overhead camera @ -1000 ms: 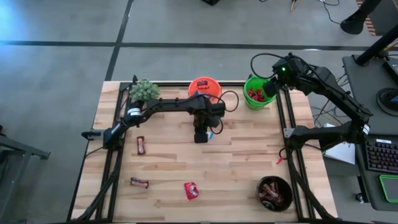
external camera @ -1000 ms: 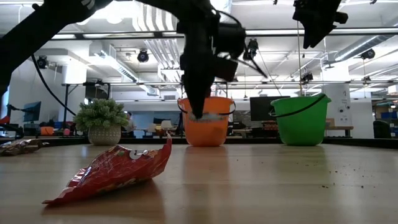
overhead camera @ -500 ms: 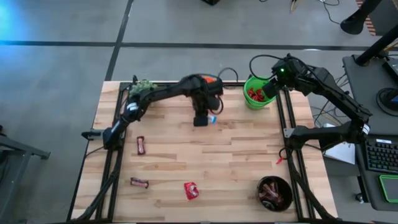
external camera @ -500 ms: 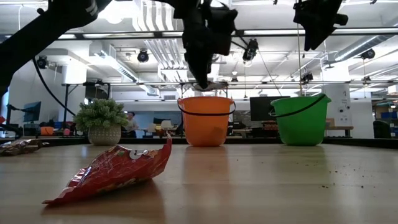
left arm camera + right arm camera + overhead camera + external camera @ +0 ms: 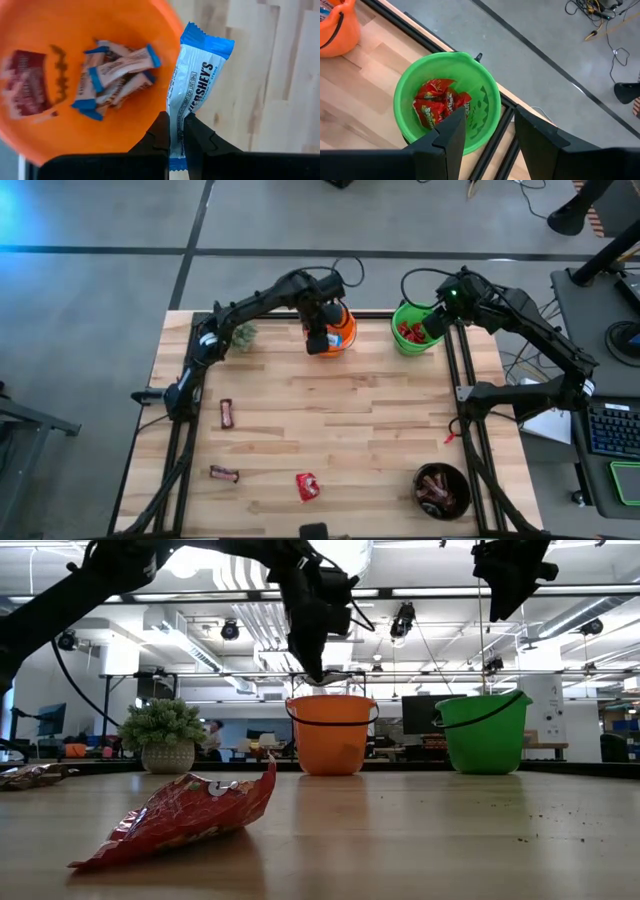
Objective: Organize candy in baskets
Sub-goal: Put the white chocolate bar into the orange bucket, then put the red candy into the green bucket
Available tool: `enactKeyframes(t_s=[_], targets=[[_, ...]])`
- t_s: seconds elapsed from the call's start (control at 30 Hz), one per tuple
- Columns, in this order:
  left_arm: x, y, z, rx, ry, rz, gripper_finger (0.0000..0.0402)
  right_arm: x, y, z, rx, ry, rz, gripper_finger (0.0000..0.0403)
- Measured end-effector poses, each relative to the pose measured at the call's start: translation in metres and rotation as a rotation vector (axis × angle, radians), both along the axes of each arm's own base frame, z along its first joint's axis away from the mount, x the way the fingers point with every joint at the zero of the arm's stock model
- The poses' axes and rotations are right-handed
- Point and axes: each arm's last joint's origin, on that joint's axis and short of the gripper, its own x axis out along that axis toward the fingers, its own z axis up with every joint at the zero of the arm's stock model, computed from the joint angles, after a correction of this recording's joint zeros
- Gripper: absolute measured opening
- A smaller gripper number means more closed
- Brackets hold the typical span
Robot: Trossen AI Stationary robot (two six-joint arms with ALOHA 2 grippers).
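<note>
**A:** Blue-and-white, that wrapper. What has hold of it?

**B:** The left gripper [image 5: 172,131]. Its jaws are pinched tight on the lower end of a blue-and-white candy bar [image 5: 192,82], which hangs right at the rim of the orange pail [image 5: 338,332], not yet clearly over the opening.

**A:** And the other arm?

**B:** The right gripper [image 5: 487,132] hovers above the green pail [image 5: 485,107], jaws parted, holding nothing.

**A:** How much is sorted?

**B:** A fair share, I'd judge. The orange pail already holds several blue-and-white bars, the green pail has red packets [image 5: 437,107], and the black bowl [image 5: 441,490] has dark ones. Left on the table: two brown candies [image 5: 227,413] at the left side, one nearer the front edge, and a red packet [image 5: 307,486] near the front. The orange pail also seems to hold one dark reddish wrapper, though it's blurred.

**A:** What changed over the last second?

**B:** The left arm lifted the bar from the boards in front of the orange pail and carried it back to the rim. The right arm hasn't moved
</note>
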Motion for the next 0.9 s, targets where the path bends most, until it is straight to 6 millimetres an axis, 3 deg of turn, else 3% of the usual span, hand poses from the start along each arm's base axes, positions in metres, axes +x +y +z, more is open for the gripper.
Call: enactKeyframes(t_s=[0.4, 0.9], targets=[[-0.010, 0.038, 0.003, 0.060, -0.092, 0.058, 0.0007, 0.000, 0.000, -0.001, -0.002, 0.018, 0.018, 0.0160], [-0.014, 0.043, 0.003, 0.044, -0.081, 0.102, 0.0148, 0.007, -0.006, -0.006, 0.016, 0.035, 0.013, 0.0160]])
